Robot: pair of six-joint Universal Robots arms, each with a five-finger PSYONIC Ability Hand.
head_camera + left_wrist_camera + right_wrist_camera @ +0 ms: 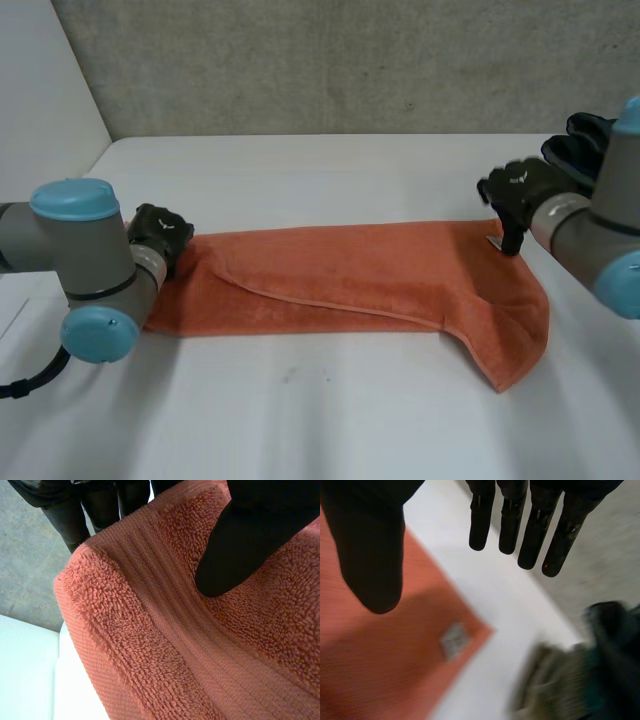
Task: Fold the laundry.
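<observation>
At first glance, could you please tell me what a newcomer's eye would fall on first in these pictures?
The orange towel stands out first, stretched across the white table between the two arms and folded along its length. The left hand pinches its left end. The right hand is open at the far right corner, near a small label.

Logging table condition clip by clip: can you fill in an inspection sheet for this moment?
surface: white table, carrying the towel.
job's things: orange towel lying lengthwise, partly folded, one corner trailing toward the front; small label by its far right corner.
clutter: dark bundle at the table's far right edge, too blurred to identify.
hands: left hand pinches the towel's left end; right hand open above the label corner.
cables: nothing seen on the towel.
surroundings: grey wall behind the table.
</observation>
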